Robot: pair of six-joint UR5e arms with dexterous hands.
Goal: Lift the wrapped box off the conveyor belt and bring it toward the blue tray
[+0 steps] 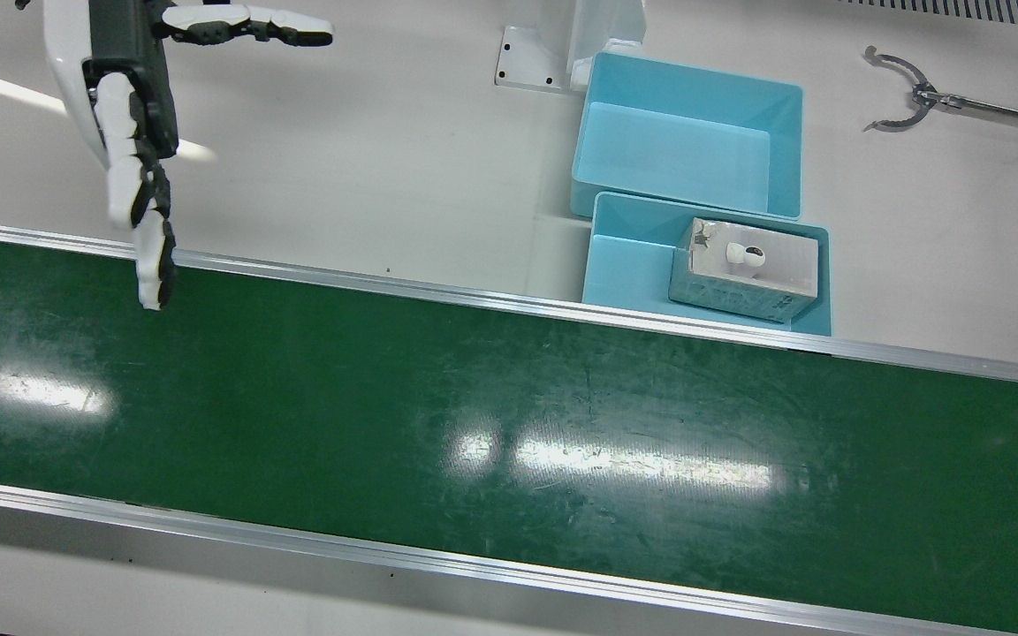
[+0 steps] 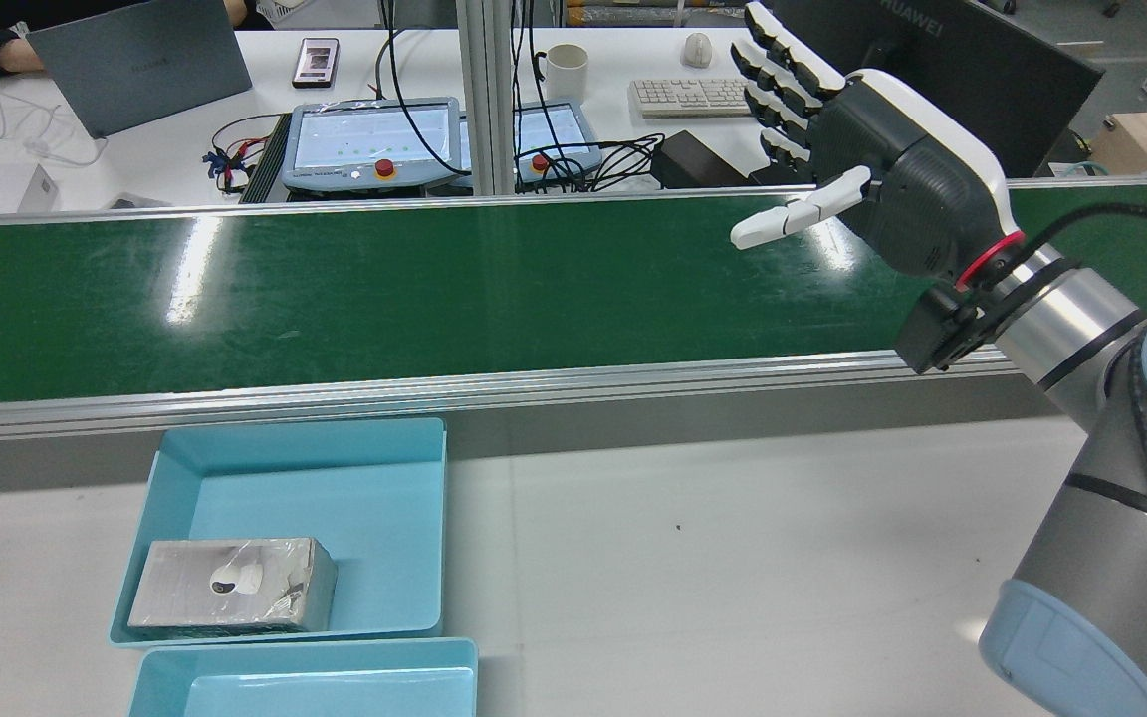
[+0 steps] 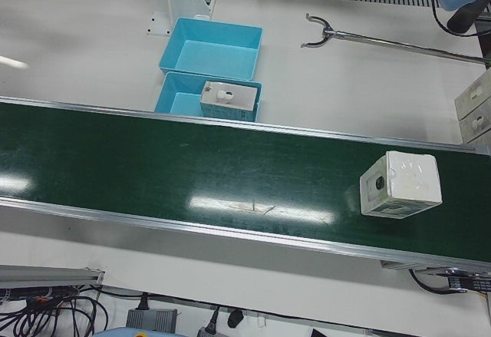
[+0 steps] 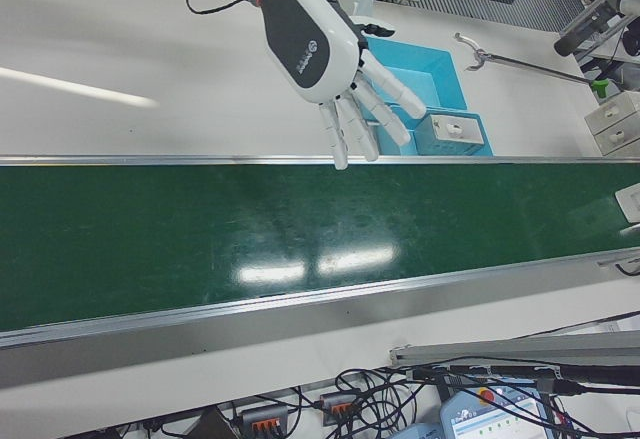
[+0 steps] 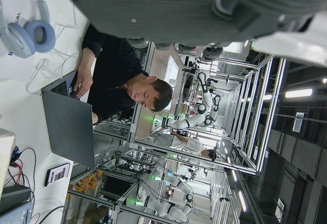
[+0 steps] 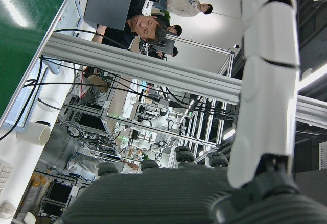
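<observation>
A white wrapped box (image 3: 400, 185) lies on the green conveyor belt (image 1: 509, 424) toward its end on my left arm's side; it also peeks in at the edge of the right-front view (image 4: 630, 200). My right hand (image 1: 133, 115) hovers open with fingers spread above the belt's tray-side rail, far from that box, holding nothing (image 2: 862, 149). Of my left hand only the dark palm (image 5: 168, 4) shows, and its fingers are hidden. The nearer blue tray (image 1: 624, 265) holds a grey wrapped box (image 1: 746, 269). A second blue tray (image 1: 686, 150) stands behind it.
A metal grabber tool (image 1: 915, 97) lies on the white table past the trays. Small drawer units (image 3: 476, 114) stand at the belt's end. Beyond the belt, a desk carries teach pendants (image 2: 369, 139), a keyboard (image 2: 693, 97), a mug (image 2: 567, 72) and a laptop (image 2: 140, 65).
</observation>
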